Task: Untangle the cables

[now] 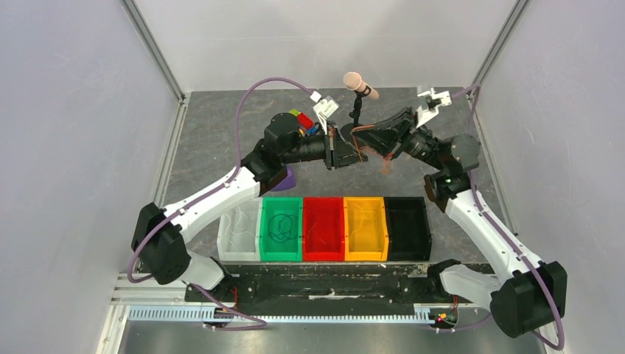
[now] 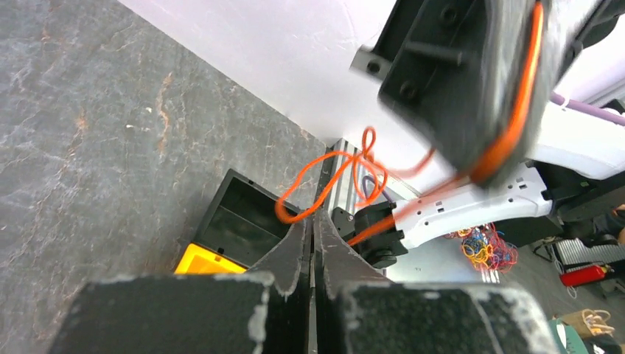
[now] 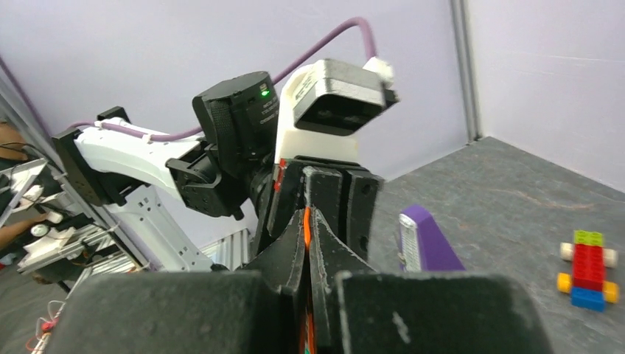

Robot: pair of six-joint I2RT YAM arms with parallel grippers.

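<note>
I read the top view as bright and evenly lit from overhead; no lamp shows. Shadows are soft and faint on the grey floor beyond the black bin, whose interior drops to featureless black. In the left wrist view, the white wall above the black bin nearly clips. The orange cable there is sharp, while the right gripper is smeared by blur. In the right wrist view, the near fingers are soft.
</note>
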